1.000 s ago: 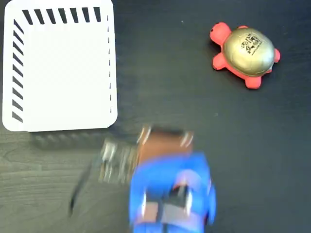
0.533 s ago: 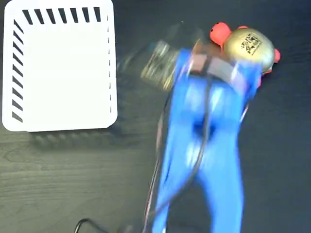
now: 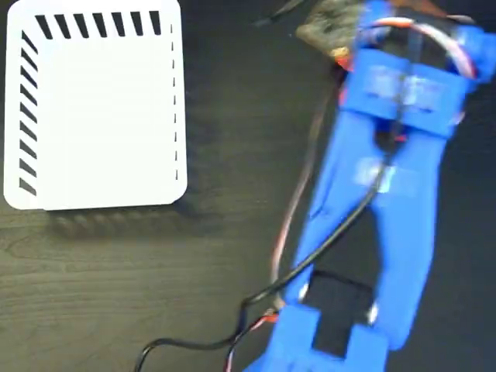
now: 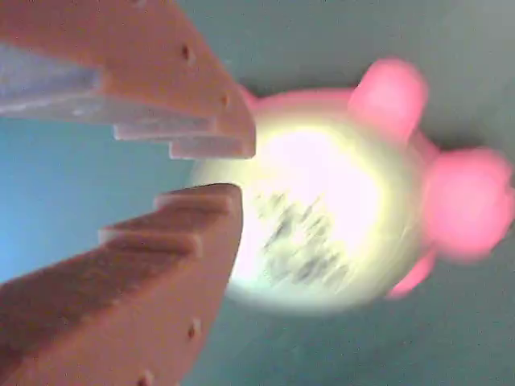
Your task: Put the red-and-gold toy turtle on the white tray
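I've swung the arm (image 3: 387,178) out over the red-and-gold toy turtle (image 4: 322,217); fingers (image 4: 205,229) nearly closed above the shell, gripping nothing. White tray (image 3: 93,108) waits empty.

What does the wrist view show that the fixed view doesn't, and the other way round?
Only the wrist view shows the red-and-gold toy turtle, its gold shell and printed logo blurred, just beyond the gripper, whose tips are nearly closed with nothing between them. Only the fixed view shows the white tray at upper left, nothing on it, plus the blue arm stretched over the turtle's spot, hiding it, and the loose cables. Both show the dark table.
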{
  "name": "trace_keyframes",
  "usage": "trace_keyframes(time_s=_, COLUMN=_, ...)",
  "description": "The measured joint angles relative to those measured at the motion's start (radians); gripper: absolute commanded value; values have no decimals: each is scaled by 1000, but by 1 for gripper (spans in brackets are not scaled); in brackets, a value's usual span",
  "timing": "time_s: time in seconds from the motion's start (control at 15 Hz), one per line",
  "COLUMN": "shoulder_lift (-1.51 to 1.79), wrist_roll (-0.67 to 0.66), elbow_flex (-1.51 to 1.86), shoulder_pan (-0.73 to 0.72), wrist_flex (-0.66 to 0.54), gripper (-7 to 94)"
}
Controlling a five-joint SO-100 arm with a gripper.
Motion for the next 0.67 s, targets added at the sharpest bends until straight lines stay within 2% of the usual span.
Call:
trace_keyframes(time_s=0.13, shoulder_lift=-81, wrist_roll=-17, elbow_flex=-58, shoulder_pan=12, wrist_flex=18, gripper=6)
trace_keyframes(time_s=0.4, shoulder_lift=-153, wrist_roll=-35, elbow_flex=-133, shoulder_pan=18, wrist_flex=86, gripper=3)
trace_keyframes(time_s=0.6, shoulder_lift=-184, wrist_roll=-80, elbow_flex=-147, shoulder_pan=18, wrist_flex=110, gripper=19)
trace_keyframes(time_s=0.67, shoulder_lift=-193, wrist_roll=-87, elbow_flex=-149, shoulder_pan=20, wrist_flex=114, gripper=34)
